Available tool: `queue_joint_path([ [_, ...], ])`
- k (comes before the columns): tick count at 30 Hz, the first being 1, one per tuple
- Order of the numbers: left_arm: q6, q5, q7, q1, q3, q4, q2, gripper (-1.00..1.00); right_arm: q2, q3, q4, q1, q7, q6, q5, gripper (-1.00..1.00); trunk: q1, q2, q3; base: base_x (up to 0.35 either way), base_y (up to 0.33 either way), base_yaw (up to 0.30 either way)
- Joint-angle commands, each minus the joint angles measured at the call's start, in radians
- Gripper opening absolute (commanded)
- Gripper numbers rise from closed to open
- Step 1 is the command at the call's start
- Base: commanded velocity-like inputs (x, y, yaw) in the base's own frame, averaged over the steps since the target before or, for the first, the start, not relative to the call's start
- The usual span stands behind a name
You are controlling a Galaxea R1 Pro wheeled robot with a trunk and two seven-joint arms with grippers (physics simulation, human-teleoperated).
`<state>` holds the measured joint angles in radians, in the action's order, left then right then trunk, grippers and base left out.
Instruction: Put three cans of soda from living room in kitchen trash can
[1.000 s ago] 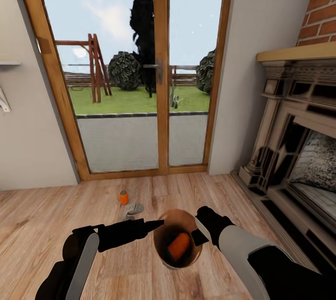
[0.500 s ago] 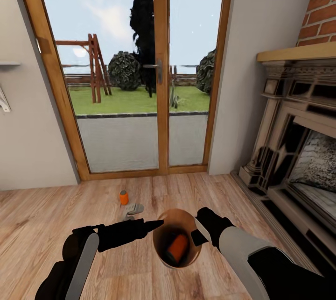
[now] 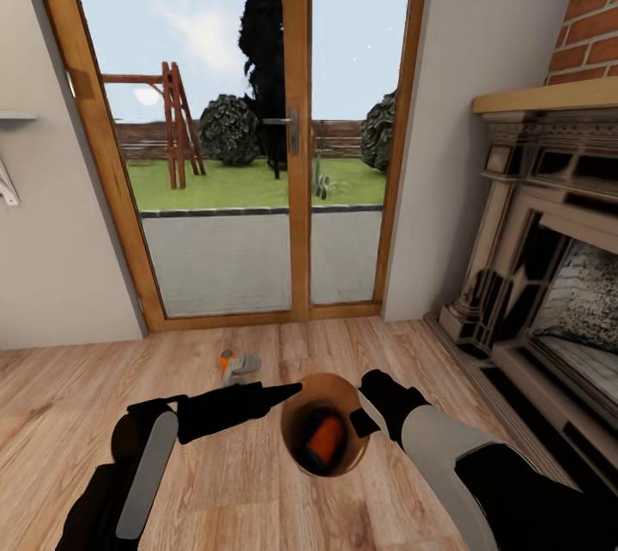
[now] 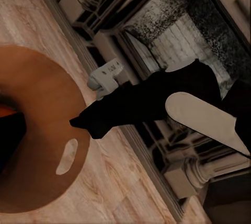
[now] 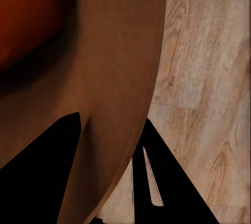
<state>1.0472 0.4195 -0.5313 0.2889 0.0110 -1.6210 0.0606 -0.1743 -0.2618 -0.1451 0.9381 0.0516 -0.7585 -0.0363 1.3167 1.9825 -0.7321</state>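
Trash can [image 3: 296, 439] sits pinched at its rim by my right gripper [image 3: 359, 424], one orange can [image 3: 326, 439] inside; left gripper [image 3: 287, 390] beside the rim, jaw state indeterminate. One can lies beyond it.

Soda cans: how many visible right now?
2. One orange can lies inside the bin, held between both hands. Another orange can is on the floor near the glass doors, against a grey object. A third may be hidden.

The trash can's [image 5: 112, 77] orange-brown wall ran between two black fingers [image 5: 172, 182], one inside and one outside its rim. An orange soda can [image 5: 26, 20] lay within, and wood-plank floor [image 5: 209, 51] showed beside it.
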Motion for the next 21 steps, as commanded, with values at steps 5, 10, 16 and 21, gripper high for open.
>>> queue_joint_path([
  [5, 0.000, -0.001, 0.000, 0.001, 0.000, -0.011, 0.000, 1.00, 0.000, -0.007, 0.000, 0.000, 0.000, 0.001, -0.006, -1.00, 0.000, 0.000, 0.000, 0.000, 0.000, 0.000],
  [10, 0.000, -0.001, 0.000, 0.001, 0.000, -0.011, 0.000, 1.00, 0.000, -0.018, 0.000, 0.000, 0.000, 0.001, -0.016, -1.00, 0.000, 0.000, 0.000, 0.000, 0.000, 0.000],
  [16, -0.017, -0.012, 0.017, 0.005, 0.028, 0.015, -0.004, 1.00, 0.013, -0.018, -0.022, -0.026, 0.001, 0.027, -0.015, -1.00, 0.000, 0.000, 0.000, 0.000, 0.000, 0.000],
  [21, -0.075, -0.013, 0.019, 0.005, 0.049, 0.119, -0.005, 1.00, 0.020, 0.055, -0.239, -0.227, 0.001, 0.081, 0.052, -1.00, 0.000, 0.000, 0.000, 0.000, 0.000, 0.000],
])
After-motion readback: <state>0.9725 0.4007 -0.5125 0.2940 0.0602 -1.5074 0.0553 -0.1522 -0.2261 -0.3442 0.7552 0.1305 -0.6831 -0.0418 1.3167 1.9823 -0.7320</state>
